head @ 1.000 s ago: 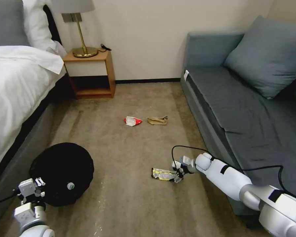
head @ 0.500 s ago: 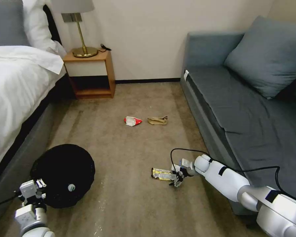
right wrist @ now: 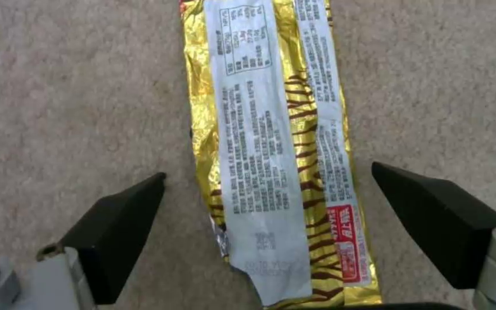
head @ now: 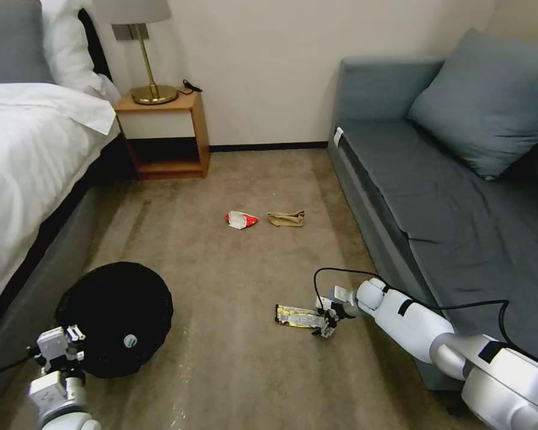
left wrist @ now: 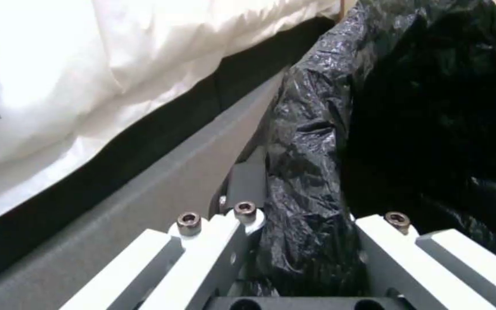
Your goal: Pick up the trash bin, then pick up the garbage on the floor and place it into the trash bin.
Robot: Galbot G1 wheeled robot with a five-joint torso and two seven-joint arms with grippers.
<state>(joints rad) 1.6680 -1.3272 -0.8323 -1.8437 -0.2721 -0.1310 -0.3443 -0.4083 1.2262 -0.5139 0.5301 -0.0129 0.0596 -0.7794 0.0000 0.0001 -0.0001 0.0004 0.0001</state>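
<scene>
— Has the right gripper got the gold wrapper yet?
— No. It has dipped back down; fingers apart, straddling its near end flat on the carpet.
— And the trash bin?
— Left gripper clamped on its bagged rim, beside the bed.

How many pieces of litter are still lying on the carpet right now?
3. The gold wrapper lies between the right gripper's open fingers; the red-and-white packet and tan paper bag sit side by side, mid-floor. Others may be hidden.
</scene>
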